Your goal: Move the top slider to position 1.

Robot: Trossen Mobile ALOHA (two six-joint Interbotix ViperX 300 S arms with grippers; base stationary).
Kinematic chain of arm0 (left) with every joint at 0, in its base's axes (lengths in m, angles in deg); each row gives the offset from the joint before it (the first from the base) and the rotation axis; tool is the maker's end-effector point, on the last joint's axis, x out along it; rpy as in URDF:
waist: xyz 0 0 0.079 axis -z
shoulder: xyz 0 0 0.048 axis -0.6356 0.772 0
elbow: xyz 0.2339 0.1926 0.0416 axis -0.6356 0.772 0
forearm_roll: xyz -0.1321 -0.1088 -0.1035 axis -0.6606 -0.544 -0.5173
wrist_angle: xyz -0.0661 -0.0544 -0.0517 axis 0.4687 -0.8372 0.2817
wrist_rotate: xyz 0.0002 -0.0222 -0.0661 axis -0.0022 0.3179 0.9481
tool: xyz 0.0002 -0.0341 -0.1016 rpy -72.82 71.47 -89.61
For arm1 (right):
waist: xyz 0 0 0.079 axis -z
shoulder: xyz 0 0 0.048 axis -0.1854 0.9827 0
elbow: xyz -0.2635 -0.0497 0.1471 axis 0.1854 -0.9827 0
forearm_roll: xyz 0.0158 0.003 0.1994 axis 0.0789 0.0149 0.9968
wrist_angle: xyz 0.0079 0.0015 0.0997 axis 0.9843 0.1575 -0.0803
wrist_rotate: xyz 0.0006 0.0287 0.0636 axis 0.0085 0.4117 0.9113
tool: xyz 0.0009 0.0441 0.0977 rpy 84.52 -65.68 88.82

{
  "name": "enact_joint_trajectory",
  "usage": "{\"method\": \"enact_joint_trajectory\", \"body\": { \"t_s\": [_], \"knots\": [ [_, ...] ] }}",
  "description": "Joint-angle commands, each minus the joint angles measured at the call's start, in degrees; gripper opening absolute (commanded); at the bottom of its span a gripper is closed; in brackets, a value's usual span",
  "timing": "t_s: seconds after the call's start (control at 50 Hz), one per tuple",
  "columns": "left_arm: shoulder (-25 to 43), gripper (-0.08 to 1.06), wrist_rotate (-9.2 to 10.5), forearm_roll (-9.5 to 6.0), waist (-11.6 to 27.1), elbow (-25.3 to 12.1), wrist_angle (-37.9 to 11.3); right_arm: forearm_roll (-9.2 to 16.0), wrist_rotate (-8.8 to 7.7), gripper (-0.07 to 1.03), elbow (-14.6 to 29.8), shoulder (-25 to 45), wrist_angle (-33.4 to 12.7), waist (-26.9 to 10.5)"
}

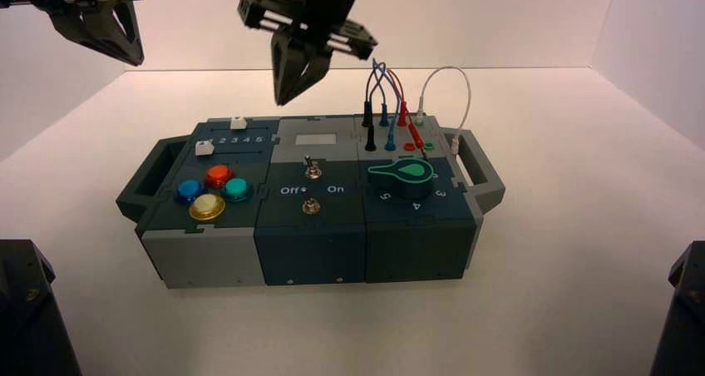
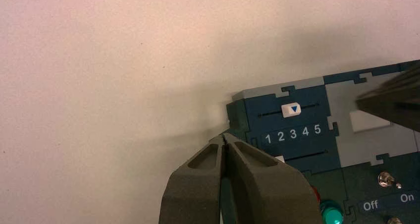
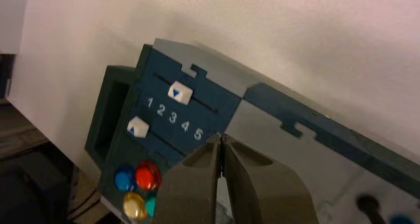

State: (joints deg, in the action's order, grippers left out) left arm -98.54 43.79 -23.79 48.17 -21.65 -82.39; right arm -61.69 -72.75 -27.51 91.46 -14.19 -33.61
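The top slider (image 1: 239, 123) is a small white knob with a blue triangle on the box's far left panel. In the left wrist view this top slider (image 2: 292, 109) stands over digit 3. Position 1 (image 2: 268, 138) starts the printed row 1-5; the right wrist view also shows position 1 (image 3: 150, 103) and the top slider (image 3: 180, 92). My right gripper (image 1: 283, 101) hangs shut in the air over the box's back edge, right of the slider and apart from it; its tips (image 3: 221, 137) meet. My left gripper (image 1: 125, 56) is raised at the far left, shut (image 2: 225, 139).
The lower white slider knob (image 3: 137, 127) sits by digit 1. Red, blue, yellow and teal buttons (image 1: 208, 195) fill the front left. A toggle switch (image 1: 313, 170) marked Off/On, a green dial (image 1: 405, 176) and looped wires (image 1: 399, 101) lie to the right. Handles (image 1: 482, 168) end the box.
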Motion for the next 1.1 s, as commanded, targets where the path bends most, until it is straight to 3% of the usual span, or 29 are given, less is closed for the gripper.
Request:
{"method": "enact_joint_trajectory", "body": {
  "t_s": [0.02, 0.48, 1.1],
  "knots": [
    [-0.26, -0.03, 0.00, 0.09, 0.18, -1.85, 0.18, 1.23, -0.26, -0.02, 3.96, 0.88, -0.44, -0.79],
    [-0.26, -0.03, 0.00, 0.09, 0.09, -1.85, 0.18, 3.52, -0.26, -0.02, 10.11, 6.94, -2.64, -3.25],
    [-0.26, -0.03, 0.00, 0.09, 0.18, -1.85, 0.26, 3.78, -0.26, -0.02, 11.07, 8.35, -2.81, -2.81]
  ]
}}
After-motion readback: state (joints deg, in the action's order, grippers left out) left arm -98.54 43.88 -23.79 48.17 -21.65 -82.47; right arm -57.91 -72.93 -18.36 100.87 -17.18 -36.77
